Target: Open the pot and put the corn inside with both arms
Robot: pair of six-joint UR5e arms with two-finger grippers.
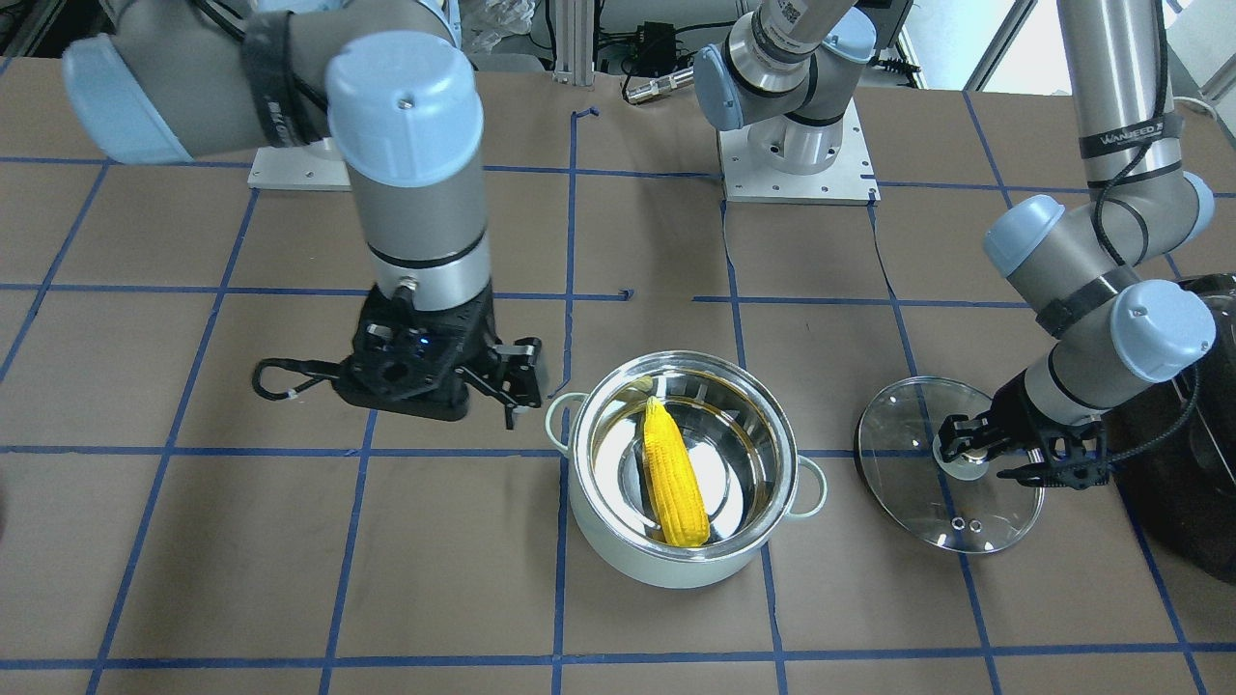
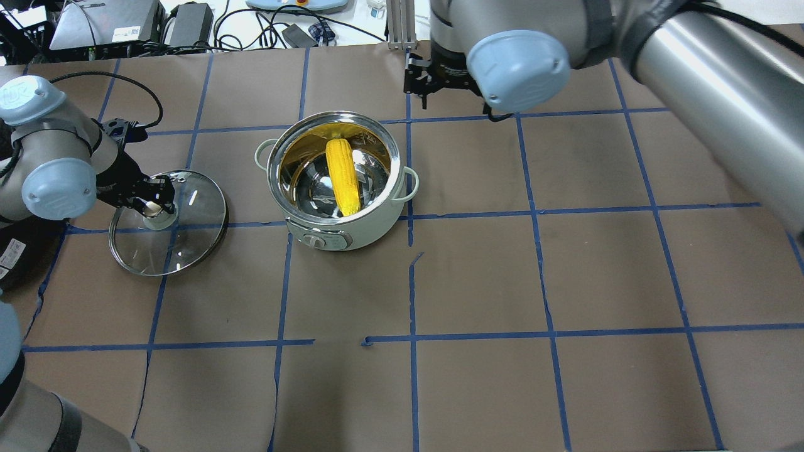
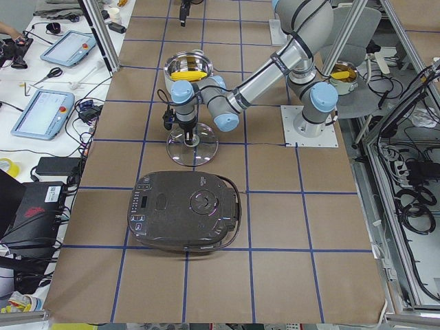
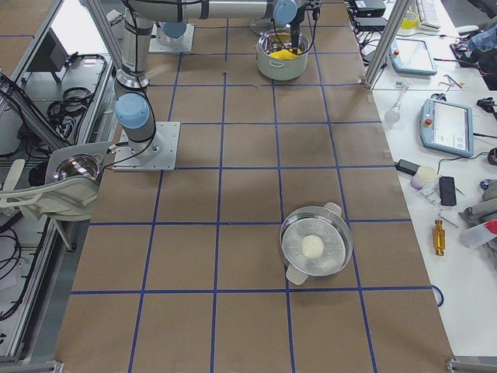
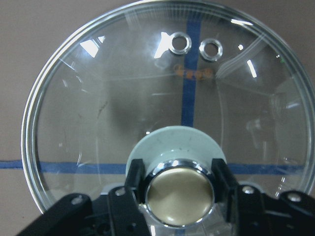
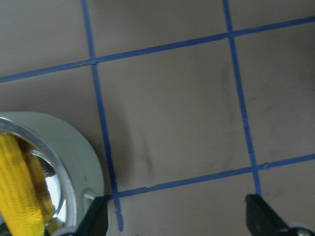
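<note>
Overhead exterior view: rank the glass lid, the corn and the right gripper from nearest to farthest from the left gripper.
From the left gripper:
1. The glass lid: the gripper is shut on it, at the view's left.
2. The corn: lying inside the pot, left of centre.
3. The right gripper: past the pot, toward the table's far edge, open.

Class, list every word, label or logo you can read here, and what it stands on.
"WANJEED", roughly: black strap on the left arm.
Orange print on the glass lid: too blurred to read.
Wrist band on the right arm: unreadable.
</note>
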